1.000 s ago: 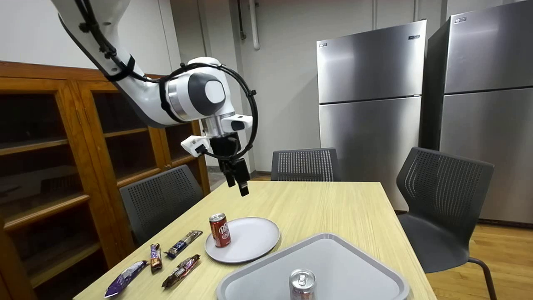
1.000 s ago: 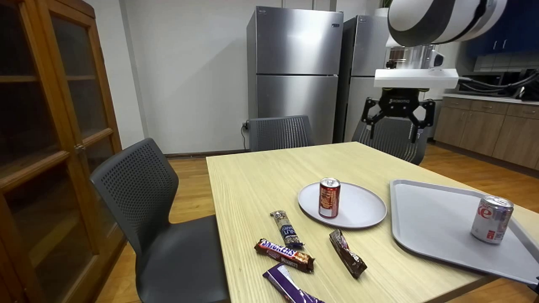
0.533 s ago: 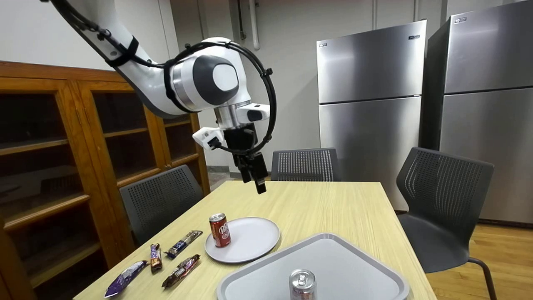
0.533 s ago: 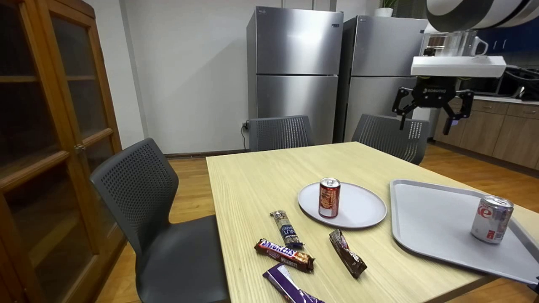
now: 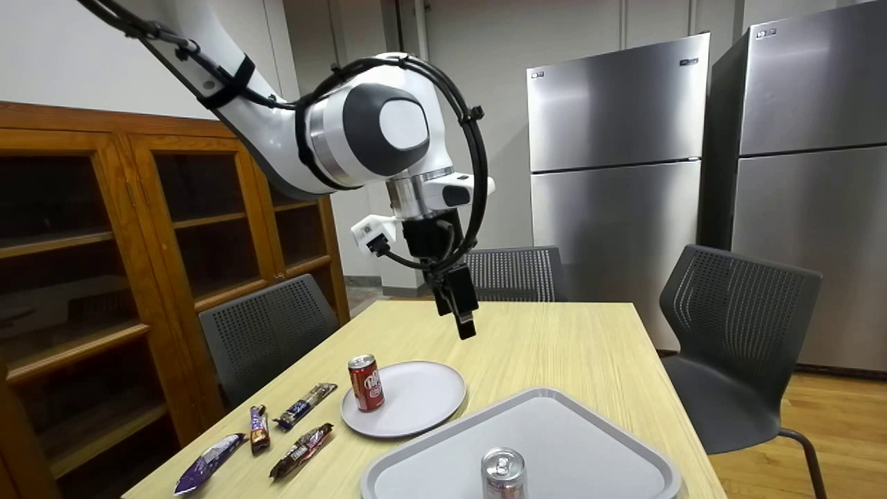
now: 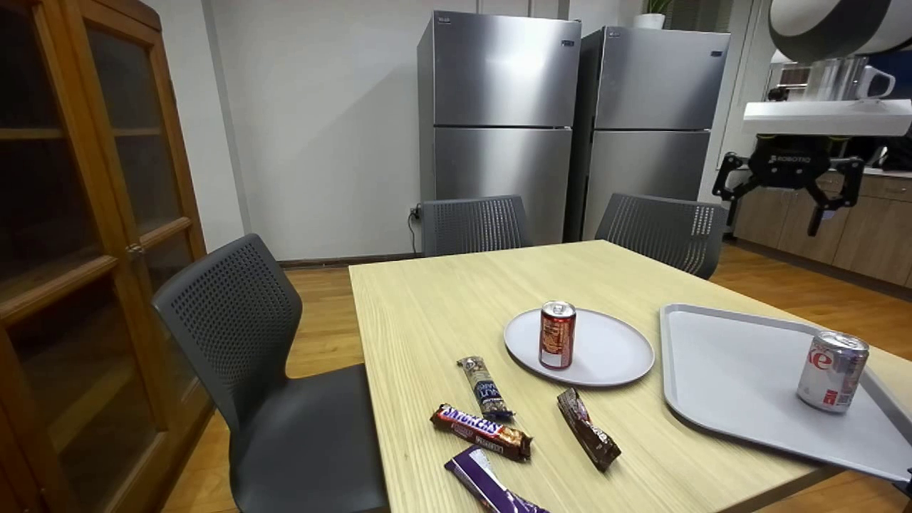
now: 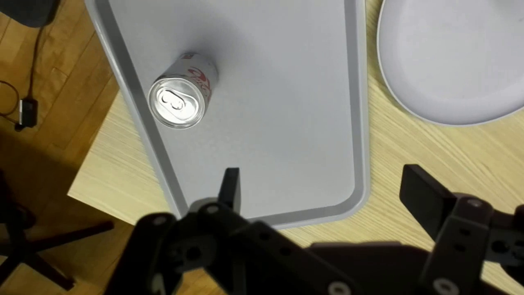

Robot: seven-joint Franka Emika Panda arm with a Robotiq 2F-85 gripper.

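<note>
In an exterior view, we see bars (image 5: pixel 259 430) left of the plate (image 5: pixel 424 398), the tray (image 5: pixel 561 443) front-right, cans (image 5: pixel 366 384) on both.

Can (image 7: pixel 183 91): silver, red lettering, tab in place, standing upright on the tray (image 7: pixel 282 123), below the hand (image 7: pixel 320 180) and well apart from it. Tray: grey, rounded corners, raised rim, flat on the desk (image 7: pixel 114 151), lower than the hand, one end toward it, partly overhanging the desk's edge.
</note>
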